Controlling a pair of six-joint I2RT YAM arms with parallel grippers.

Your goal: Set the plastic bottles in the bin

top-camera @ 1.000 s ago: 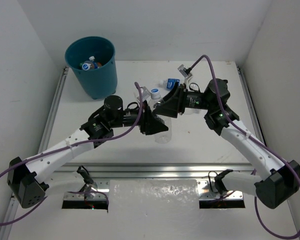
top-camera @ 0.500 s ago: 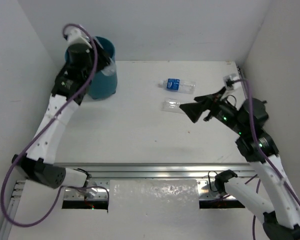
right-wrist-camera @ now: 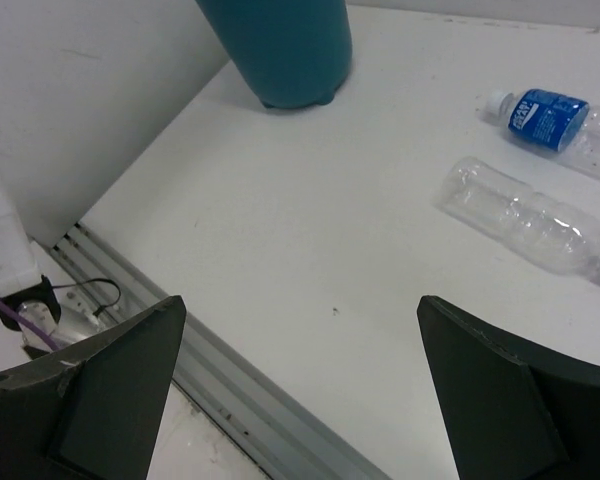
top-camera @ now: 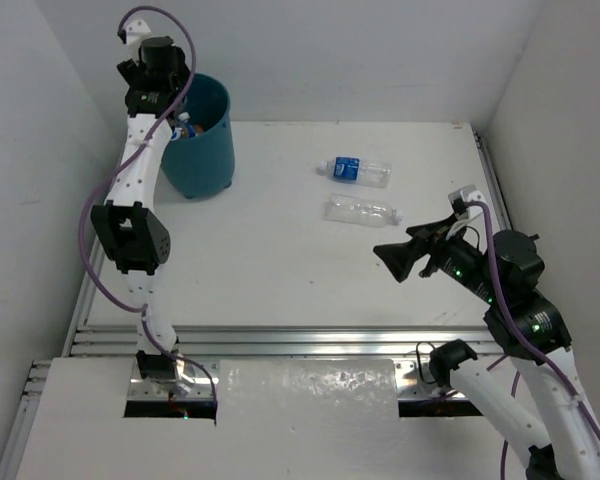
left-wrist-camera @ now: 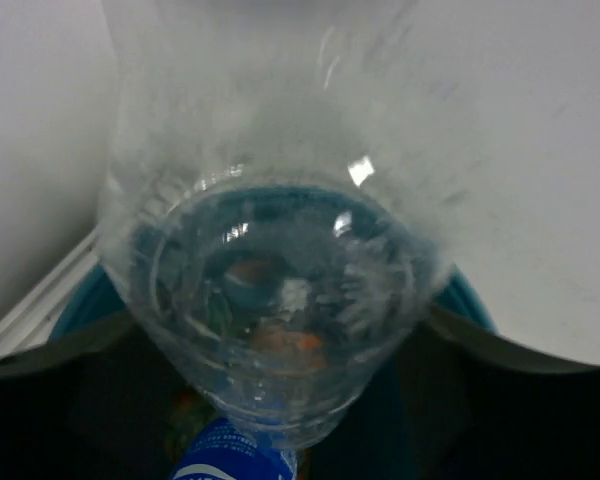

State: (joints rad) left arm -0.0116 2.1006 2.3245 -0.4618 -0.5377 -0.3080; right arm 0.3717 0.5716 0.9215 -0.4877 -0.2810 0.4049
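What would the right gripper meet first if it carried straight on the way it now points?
Probably the bin or the left arm beside it: the right gripper seems nearly level, with the blue-labelled bottle and clear bottle off to one side.

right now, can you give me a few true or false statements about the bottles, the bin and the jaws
1. Two bottles lie on the table. True: a blue-labelled bottle and an unlabelled bottle.
2. The right jaws hold a bottle. False: they stand wide open with nothing between them.
3. The bin stands upright at the table's far left corner. True.
4. The blue-labelled bottle stands upright. False: it lies on its side.
5. A clear bottle is at the left jaws, above the bin. True.
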